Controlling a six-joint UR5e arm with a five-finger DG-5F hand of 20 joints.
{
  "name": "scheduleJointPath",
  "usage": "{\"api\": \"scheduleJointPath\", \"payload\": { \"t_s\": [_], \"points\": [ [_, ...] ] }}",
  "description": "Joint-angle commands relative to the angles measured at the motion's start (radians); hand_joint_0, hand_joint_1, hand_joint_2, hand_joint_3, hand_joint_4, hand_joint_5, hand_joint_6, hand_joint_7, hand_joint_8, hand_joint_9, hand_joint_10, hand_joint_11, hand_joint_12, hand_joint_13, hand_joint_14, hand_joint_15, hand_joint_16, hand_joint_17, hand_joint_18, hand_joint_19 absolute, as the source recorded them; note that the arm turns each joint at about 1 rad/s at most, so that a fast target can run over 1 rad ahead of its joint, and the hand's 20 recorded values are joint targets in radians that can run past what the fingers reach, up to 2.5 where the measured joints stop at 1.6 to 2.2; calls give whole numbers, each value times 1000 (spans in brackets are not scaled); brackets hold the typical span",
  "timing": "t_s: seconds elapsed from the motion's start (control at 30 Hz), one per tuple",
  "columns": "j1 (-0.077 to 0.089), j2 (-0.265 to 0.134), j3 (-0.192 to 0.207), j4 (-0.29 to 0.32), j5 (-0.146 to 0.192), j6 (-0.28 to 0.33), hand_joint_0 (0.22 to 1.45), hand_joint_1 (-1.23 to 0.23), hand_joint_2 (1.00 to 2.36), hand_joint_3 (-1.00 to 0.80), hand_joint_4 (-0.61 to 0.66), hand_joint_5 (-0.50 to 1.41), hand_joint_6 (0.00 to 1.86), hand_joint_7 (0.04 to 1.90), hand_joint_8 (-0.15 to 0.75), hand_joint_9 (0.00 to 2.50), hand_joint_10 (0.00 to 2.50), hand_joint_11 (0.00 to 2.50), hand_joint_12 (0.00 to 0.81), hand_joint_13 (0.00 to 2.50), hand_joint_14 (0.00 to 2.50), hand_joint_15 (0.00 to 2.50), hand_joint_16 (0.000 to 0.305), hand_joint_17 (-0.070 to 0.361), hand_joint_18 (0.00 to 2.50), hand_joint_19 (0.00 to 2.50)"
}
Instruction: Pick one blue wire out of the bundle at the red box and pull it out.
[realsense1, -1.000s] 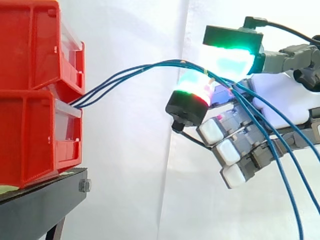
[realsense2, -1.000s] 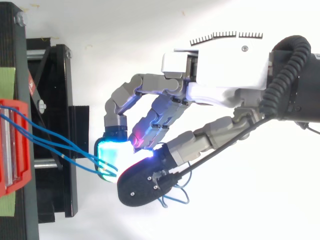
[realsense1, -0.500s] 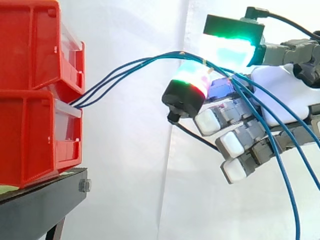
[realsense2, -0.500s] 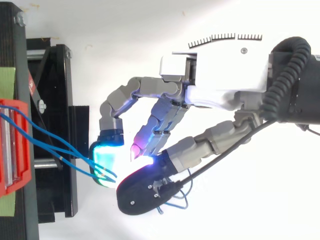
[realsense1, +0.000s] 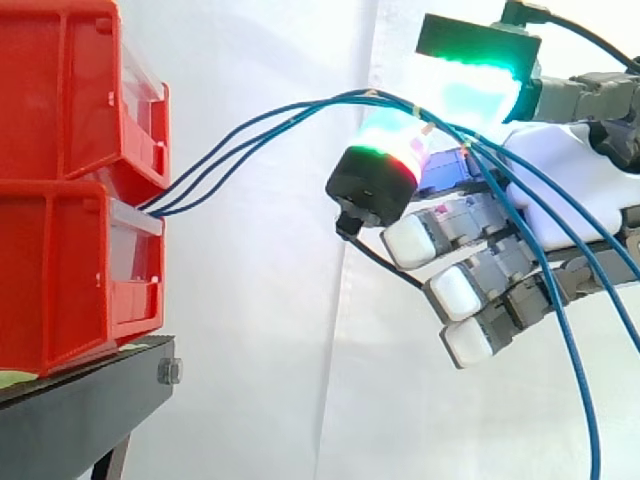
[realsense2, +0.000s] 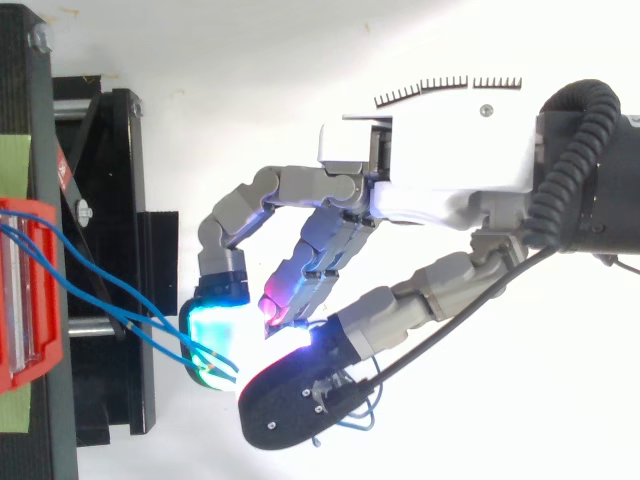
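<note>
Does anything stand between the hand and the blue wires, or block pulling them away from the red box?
Nothing visible does. The thin blue wires pass between the curled fingers of the hand, pinched there, and they span freely through open air from the red plastic box to the hand.

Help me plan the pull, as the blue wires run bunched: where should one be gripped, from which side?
Probably on the free span near the red bins, where the blue wires fan into separate strands. Come from the side away from the bins, pinching the top strand above and below; toward the hand they merge.
</note>
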Motion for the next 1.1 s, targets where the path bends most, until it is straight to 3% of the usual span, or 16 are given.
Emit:
{"api": "scheduleJointPath", "payload": {
  "t_s": [0.0, 0.13, 0.23, 0.3, 0.37, 0.4, 0.5, 0.67, 0.8, 0.93, 1.0, 1.07],
  "points": [
    [0, 0, 0, -1, -3, 7, 550, -865, 1010, -171, -186, -80, 844, 1019, 194, 1011, 0, 0, 354, 855, 4, 121, 55, 124, 767, 226],
    [0, 0, 0, 2, -6, 7, 558, -877, 1004, -42, -223, -73, 836, 1137, 217, 1009, 0, 0, 375, 841, 2, 100, 59, 133, 799, 195],
    [0, 0, 0, 2, -6, 7, 653, -886, 1005, 86, -287, -115, 923, 1193, 212, 915, 0, 0, 365, 801, 5, 135, 52, 117, 770, 200],
    [0, 1, 0, 2, -10, 7, 725, -883, 1013, 88, -335, -134, 942, 1363, 198, 894, 0, 0, 340, 781, 5, 172, 45, 102, 716, 241],
    [0, 0, 0, 2, -14, 7, 725, -878, 1016, 10, -350, -142, 947, 1289, 187, 894, 0, 0, 333, 780, 5, 172, 44, 99, 710, 256],
    [0, 0, 0, 2, -15, 7, 678, -891, 1014, -145, -268, -141, 934, 1175, 183, 899, 0, 0, 334, 780, 6, 158, 44, 100, 715, 243],
    [0, 0, 0, 2, -18, 7, 599, -851, 1009, -371, -168, -109, 882, 1095, 176, 905, 0, 0, 325, 760, 5, 161, 43, 98, 672, 259],
    [0, 0, 0, 2, -20, 7, 676, -908, 1011, -333, -79, -101, 897, 1193, 212, 936, 0, 0, 342, 777, 6, 184, 43, 98, 684, 230],
    [0, 0, 0, 2, -20, 7, 738, -914, 1015, -269, 48, -103, 912, 1358, 321, 1066, 8, 279, 377, 832, 10, 245, 44, 99, 713, 243],
    [0, 0, 0, 2, -20, 8, 764, -911, 1015, -206, -7, -110, 947, 1326, 342, 1104, 8, 378, 383, 866, 9, 277, 45, 100, 715, 270],
    [0, 0, 0, 2, -20, 8, 731, -916, 1011, -187, -128, -111, 965, 1183, 310, 1121, 7, 318, 379, 877, 9, 267, 47, 105, 727, 281],
    [0, 1, 0, 2, -23, 10, 703, -919, 1010, -201, -125, -109, 957, 1166, 289, 1125, 5, 261, 383, 877, 9, 266, 48, 108, 730, 278]
  ]
}}
